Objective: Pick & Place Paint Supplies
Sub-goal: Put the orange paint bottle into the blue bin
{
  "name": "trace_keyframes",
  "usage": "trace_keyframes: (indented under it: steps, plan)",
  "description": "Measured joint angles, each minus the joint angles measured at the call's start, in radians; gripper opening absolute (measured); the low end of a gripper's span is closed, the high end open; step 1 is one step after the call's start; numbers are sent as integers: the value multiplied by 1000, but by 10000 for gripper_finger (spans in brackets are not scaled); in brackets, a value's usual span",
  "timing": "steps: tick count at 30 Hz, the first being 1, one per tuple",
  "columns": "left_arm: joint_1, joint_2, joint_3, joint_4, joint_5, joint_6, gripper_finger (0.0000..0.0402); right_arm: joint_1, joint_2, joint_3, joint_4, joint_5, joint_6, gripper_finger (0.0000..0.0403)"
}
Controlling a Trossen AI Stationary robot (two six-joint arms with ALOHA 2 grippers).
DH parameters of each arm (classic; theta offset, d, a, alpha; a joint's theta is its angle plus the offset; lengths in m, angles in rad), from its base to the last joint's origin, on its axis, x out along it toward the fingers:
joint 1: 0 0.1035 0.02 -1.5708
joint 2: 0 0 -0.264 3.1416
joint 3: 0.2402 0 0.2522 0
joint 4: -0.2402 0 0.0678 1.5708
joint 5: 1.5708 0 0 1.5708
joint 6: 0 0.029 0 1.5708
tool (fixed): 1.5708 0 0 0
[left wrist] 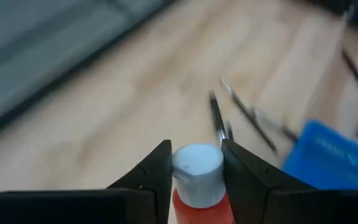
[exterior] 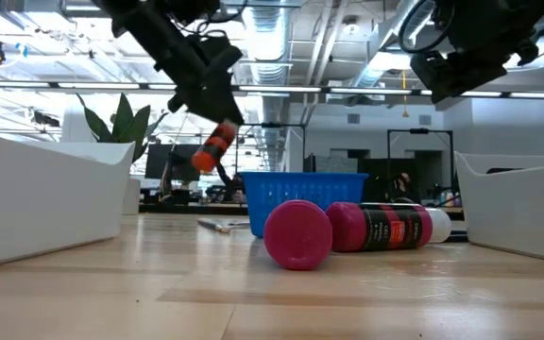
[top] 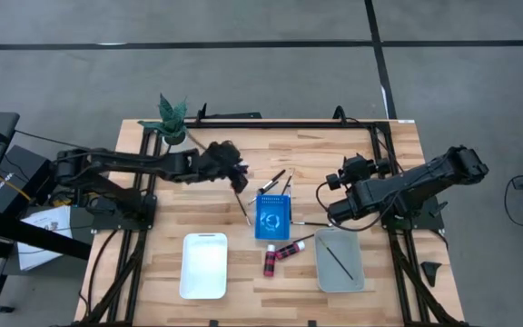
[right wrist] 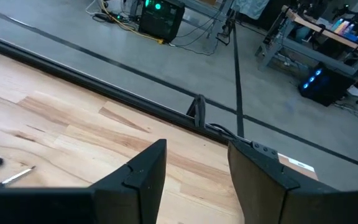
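1. The left hand point(left wrist: 194, 165) was closed around a small red paint bottle point(left wrist: 196, 186) with a white cap point(left wrist: 196, 165), and it hung in the air over the worktop point(top: 152, 263), toward ten o'clock from the blue rack point(top: 272, 218).
2. The right hand point(right wrist: 194, 165) waited above the worktop's far side, toward two o'clock from the rack; its fingers were apart and nothing was between them.
3. I judged that the step was to carry this bottle to a tray. The white tray point(top: 203, 266) lay toward seven o'clock from the rack, and I could not tell if it was the goal.
4. To do it well, the arm should keep the bottle high enough to pass the tray's raised wall, lower it slowly, and open only when the bottle is close to the floor of the tray, because a round bottle rolls easily.
5. Two more paint bottles point(exterior: 348, 229) lay on their sides at six o'clock from the rack, smooth plastic cylinders in pink-red.
6. Thin brushes point(top: 276, 179) with dark handles lay at twelve o'clock from the rack, and one brush point(top: 338, 260) was inside the grey tray point(top: 321, 272) at about four o'clock.
7. The worktop was pale wooden planks, and the trays looked like hard plastic with rounded corners.
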Motion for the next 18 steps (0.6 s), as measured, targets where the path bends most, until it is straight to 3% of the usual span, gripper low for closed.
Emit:
trace_keyframes:
  steps: [8,12,18]
  plan:
    - [-2,75,-253,709,-71,131,106,-36,0,-20,8,-4,8,168]
    - [-27,187,-292,958,-74,306,106,-40,0,-21,10,11,8,168]
    - [-62,363,-305,1248,-70,416,106,-40,0,-25,16,15,8,168]
